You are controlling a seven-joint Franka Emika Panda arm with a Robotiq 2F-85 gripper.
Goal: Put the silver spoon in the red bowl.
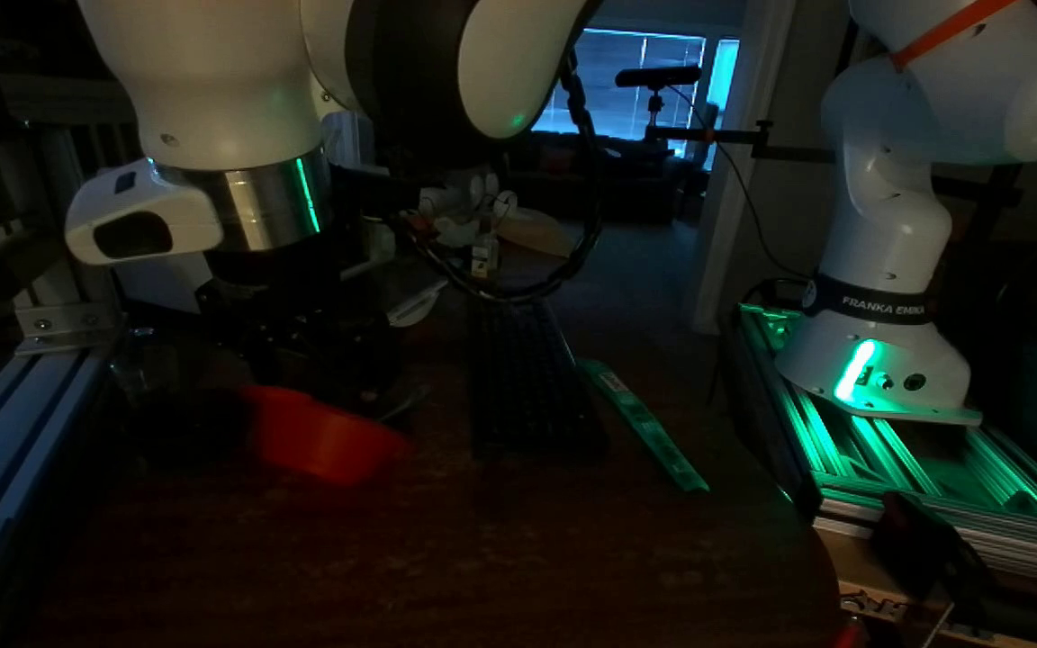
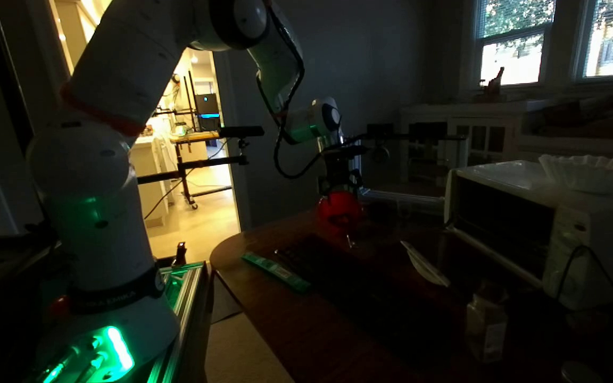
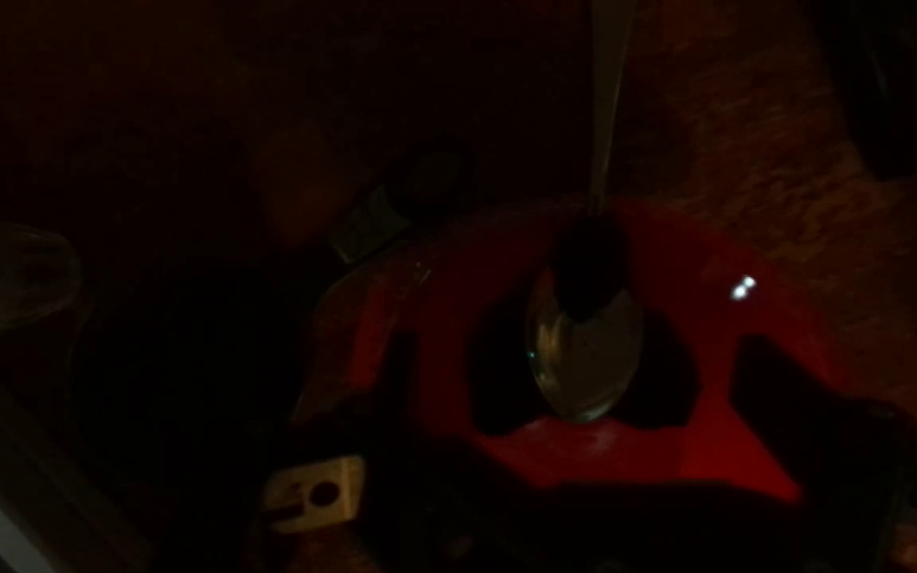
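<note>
Just above the red bowl (image 1: 329,441) hangs the black Robotiq gripper (image 2: 340,189), dimly lit; its jaws look well apart, with nothing clasped between them, though the gloom hides whether they touch the rim. In the wrist view the silver spoon (image 3: 586,374) lies with its oval end inside that bowl, and its handle reaches out over the rim. The bowl is on a dark wooden table (image 1: 482,558), its rim slanting in an exterior view. Near it are a clear drinking glass (image 3: 17,274) and a black keyboard (image 1: 532,378); alongside the keyboard lies a narrow green strip (image 1: 649,432) with a pale label. Farther out, in an exterior view, come a pale shallow piece (image 2: 426,267) resting at a tilt, too dim to name, and a glass jar (image 2: 486,330) with a label. Beyond stands a white toaster oven (image 2: 578,234) bearing a fluted paper coffee filter (image 2: 594,173), with daylight in the windows (image 2: 516,50) behind.
</note>
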